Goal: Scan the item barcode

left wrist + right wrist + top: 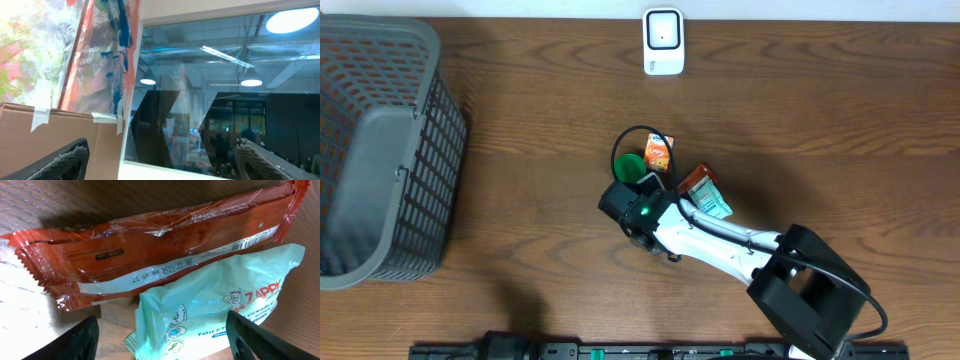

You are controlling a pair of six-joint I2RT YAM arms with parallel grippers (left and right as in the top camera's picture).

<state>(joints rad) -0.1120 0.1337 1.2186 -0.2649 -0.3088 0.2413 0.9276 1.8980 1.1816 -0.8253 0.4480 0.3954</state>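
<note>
Brown wood of the table (820, 100) fills the overhead view. Near its middle we see a loose cluster: an orange carton (658, 150), a green round thing (628, 165) just left of it, a red-brown wrapper (697, 180), and a mint packet (717, 207) touching the wrapper's lower side. The right arm (720, 240) comes from the lower right; its head sits just left of wrapper and packet and hides part of the packet. A black cable (638, 128) arcs over the green thing. The white scanner (663, 42) stands at the far edge, well apart from the cluster, with bare wood between. A grey basket (440, 170) sits at the left.

From the left wrist we see a window (210, 100), cardboard (50, 130) and lamps (251, 81). The left gripper (162, 150) is released, its fingers wide apart with nothing between them.

From the right wrist the wrapper (150, 245) lies across the top, glossy and crinkled, with a pale printed strip and a small barcode (255, 240) near its right end, turned toward us. The packet (220, 300) overlaps its lower edge and bears red and blue lettering. The right gripper (162, 322) hangs released, fingers spread, clasping neither; the packet's near end lies between them.
</note>
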